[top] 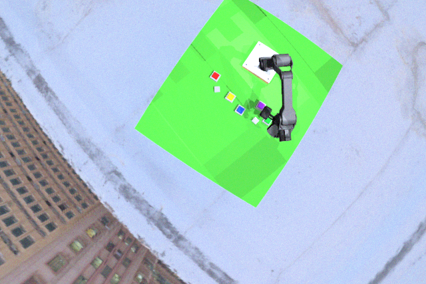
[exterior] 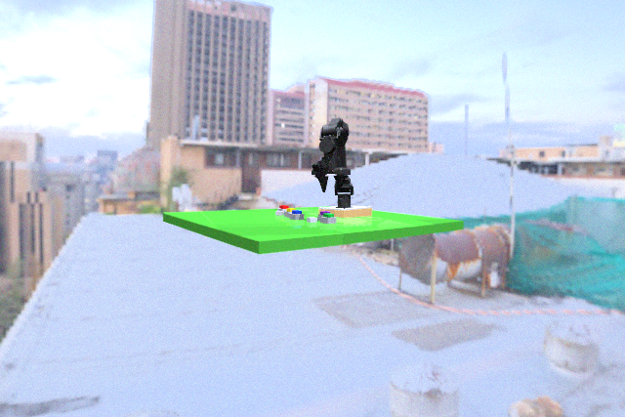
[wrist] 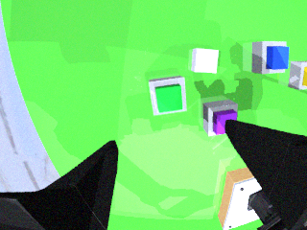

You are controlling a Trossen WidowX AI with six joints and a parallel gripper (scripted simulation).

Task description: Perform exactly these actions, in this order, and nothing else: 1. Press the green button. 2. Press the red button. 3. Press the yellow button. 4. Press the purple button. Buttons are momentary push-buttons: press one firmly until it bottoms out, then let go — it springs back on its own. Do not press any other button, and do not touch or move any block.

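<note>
The green button (top: pixel 267 121) (wrist: pixel 169 98) sits on the green table (top: pixel 206 157) (exterior: pixel 262 236) (wrist: pixel 90 45) near the arm. The purple button (top: pixel 260 104) (wrist: pixel 222 122) is close behind it. The yellow button (top: pixel 230 96) (wrist: pixel 303 77) and the red button (top: pixel 215 75) (exterior: pixel 283 207) lie further along the row. My gripper (top: pixel 267 124) (exterior: pixel 321 184) (wrist: pixel 172 136) is open and empty. It hangs well above the table, pointing down, roughly over the green button. In the wrist view the green button shows just beyond the gap between the fingers, and the right fingertip overlaps the purple button.
A blue button (top: pixel 239 110) (wrist: pixel 276 57) (exterior: pixel 296 212) stands between the yellow and purple ones. One white block (top: pixel 255 120) (wrist: pixel 205 59) lies right beside the green button, another white block (top: pixel 217 89) lies near the red button. The arm's white base plate (top: pixel 256 57) (wrist: pixel 240 207) is behind.
</note>
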